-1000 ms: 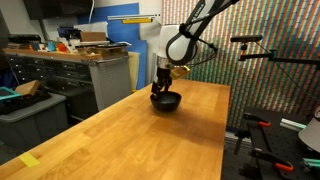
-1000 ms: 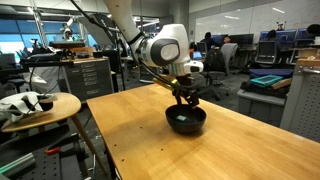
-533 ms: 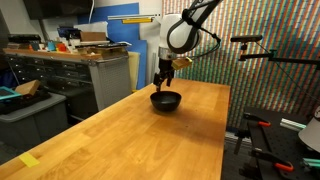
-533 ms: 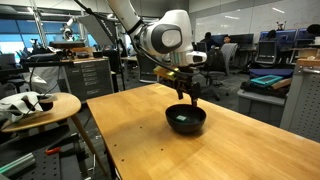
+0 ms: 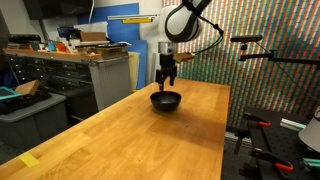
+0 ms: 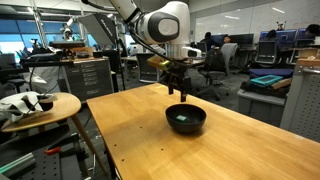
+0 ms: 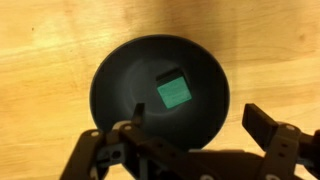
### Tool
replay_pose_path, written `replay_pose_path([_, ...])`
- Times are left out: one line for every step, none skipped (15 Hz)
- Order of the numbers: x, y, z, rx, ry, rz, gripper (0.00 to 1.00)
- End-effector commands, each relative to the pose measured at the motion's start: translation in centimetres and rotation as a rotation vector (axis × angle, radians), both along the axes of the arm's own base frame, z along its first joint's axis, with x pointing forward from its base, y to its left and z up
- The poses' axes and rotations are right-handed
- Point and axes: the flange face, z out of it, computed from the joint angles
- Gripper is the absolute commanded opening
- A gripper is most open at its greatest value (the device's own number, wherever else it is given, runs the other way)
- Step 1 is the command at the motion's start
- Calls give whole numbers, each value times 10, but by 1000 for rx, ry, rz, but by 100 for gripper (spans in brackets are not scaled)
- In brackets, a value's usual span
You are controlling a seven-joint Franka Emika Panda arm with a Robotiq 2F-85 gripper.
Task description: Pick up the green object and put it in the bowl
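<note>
Clearly empty, the gripper [image 7: 193, 127] hangs above the bowl [image 7: 108, 75] on the wooden table [image 7: 40, 40], fingers spread wide, with the green block [image 7: 174, 92] lying inside it.

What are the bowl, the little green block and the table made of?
The bowl looks like black plastic or glazed ceramic; its dark smooth inside shines faintly. The green block is matte with flat faces, maybe foam or painted wood; I can't tell. The table looks like wood: light brown with grain lines.
</note>
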Motion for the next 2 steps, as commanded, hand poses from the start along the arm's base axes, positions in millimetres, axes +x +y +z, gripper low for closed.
replay_pose_path([0, 2, 4, 9, 6, 1, 100])
replay_pose_path([-1, 2, 7, 12, 7, 2, 100])
